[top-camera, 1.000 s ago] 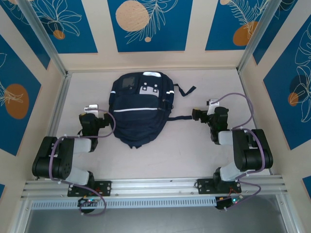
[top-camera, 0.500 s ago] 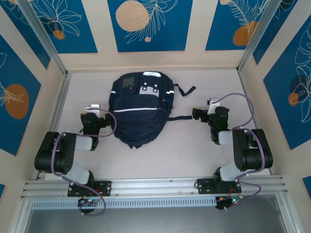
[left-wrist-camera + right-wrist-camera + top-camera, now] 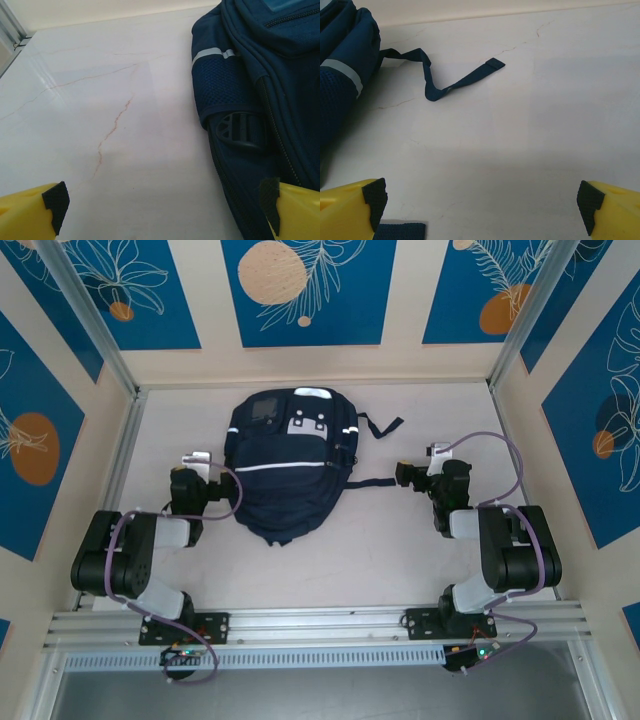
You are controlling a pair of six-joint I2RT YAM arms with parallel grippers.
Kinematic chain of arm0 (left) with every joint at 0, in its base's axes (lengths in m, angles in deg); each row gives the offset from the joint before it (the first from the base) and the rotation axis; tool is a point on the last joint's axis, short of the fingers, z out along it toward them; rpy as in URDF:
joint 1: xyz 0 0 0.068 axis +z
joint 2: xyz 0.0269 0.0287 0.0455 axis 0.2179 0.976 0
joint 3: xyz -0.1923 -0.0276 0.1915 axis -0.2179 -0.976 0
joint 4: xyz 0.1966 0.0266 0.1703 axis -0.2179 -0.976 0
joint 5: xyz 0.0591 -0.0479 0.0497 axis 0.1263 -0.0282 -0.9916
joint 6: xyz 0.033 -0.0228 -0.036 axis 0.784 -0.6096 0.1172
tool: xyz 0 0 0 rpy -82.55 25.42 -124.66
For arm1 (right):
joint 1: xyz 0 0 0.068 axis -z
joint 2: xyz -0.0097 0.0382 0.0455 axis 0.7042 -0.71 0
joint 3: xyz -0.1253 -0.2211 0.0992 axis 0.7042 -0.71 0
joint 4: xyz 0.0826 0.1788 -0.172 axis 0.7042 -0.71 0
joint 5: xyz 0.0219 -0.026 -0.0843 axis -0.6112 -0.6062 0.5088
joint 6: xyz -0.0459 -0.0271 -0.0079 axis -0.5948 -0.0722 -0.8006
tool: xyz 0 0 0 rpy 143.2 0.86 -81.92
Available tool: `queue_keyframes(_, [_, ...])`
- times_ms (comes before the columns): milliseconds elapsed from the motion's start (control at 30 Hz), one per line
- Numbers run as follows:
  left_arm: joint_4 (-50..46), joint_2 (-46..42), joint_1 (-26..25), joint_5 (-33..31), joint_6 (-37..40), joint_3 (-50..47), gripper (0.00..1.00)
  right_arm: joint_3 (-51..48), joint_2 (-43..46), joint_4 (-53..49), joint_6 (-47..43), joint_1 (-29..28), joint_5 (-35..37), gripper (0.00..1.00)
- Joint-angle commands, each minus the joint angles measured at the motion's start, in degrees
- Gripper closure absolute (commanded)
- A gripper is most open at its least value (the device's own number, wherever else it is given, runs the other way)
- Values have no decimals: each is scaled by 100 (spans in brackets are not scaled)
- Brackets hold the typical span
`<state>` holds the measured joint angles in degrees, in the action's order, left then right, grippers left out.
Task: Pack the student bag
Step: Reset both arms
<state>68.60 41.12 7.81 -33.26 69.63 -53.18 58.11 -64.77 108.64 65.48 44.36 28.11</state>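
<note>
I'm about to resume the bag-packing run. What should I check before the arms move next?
1. Left end effector open, empty: ok.
2. Right end effector open, empty: ok.
3. Large dark navy fabric backpack lying flat on the white table: ok.
4. Backpack's zip open for loading: cannot tell.
5. Dark navy strap end clear of right end effector: not ok, it lies beside one finger.

- My claw point(image 3: 162, 202) gapes wide, empty, low over the tabletop point(image 3: 90, 95).
- The student bag point(image 3: 260, 75) lies right, its buckle point(image 3: 235, 131) facing me.
</note>
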Motion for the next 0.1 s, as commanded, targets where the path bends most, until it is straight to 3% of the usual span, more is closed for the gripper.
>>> queue_keyframes(0, [58,52,21,254,13,83,0,20,-44,203,3,23,-65,1])
queue_keyframes(67, [126,43,24,69,-41,42,0,-11,-35,237,-2,23,-69,1])
